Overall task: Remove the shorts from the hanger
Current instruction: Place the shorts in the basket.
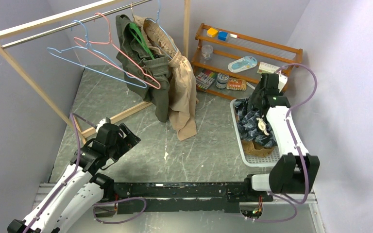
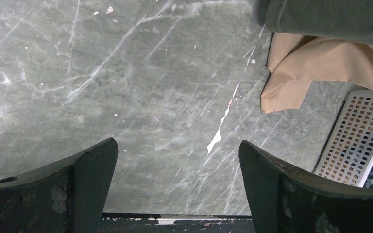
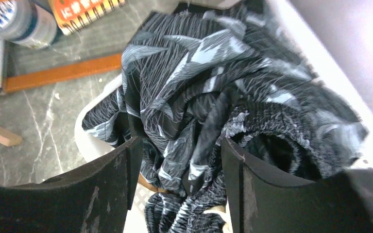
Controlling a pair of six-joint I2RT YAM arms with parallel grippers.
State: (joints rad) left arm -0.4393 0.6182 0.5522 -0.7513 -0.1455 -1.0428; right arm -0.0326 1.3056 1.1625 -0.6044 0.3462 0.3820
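Navy shorts (image 3: 213, 97) in basket (image 1: 264, 160) | right gripper (image 3: 177, 145) jaws apart, cloth apparently free; lift straight up | left gripper (image 2: 177, 145) jaws wide, empty

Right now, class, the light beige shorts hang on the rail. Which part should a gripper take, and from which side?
Probably the low leg hem of the light beige shorts. It hangs free on the near side, reaching the table, while the waistband is bunched up top. Come from the near right, since the olive green shorts crowd its left.
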